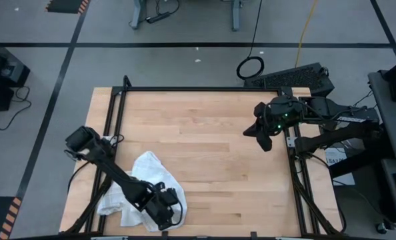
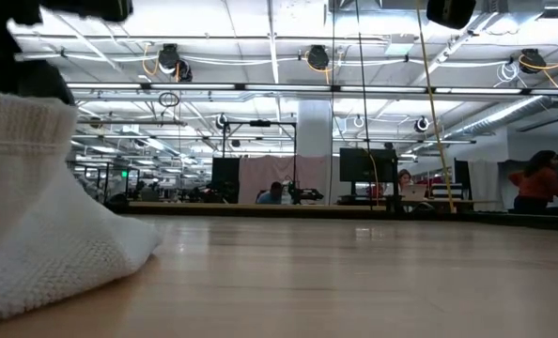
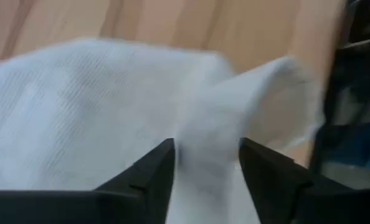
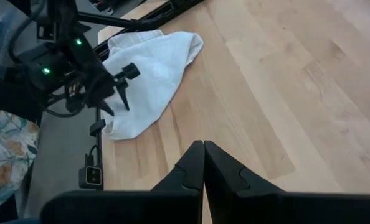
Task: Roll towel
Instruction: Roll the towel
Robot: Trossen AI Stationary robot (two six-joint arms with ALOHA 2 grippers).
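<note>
High view: the towel (image 1: 139, 185) lies crumpled at the table's (image 1: 205, 140) near-left corner, under the left claw (image 1: 166, 208). The right claw (image 1: 263, 135) waits near the far-right corner.

Left wrist view: fingers (image 3: 149, 174) spread, straddling a raised fold, apparently to gather it.

Right wrist view: fingers pressed together, idle.

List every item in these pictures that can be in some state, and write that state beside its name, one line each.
towel: bunched in a loose heap at the table's near-left corner, not rolled.
left pincer: fingers apart, straddling a raised fold of the towel.
right pincer: shut, empty, hovering above bare wood at the table's far-right side.
table: bare wood across the middle.
</note>
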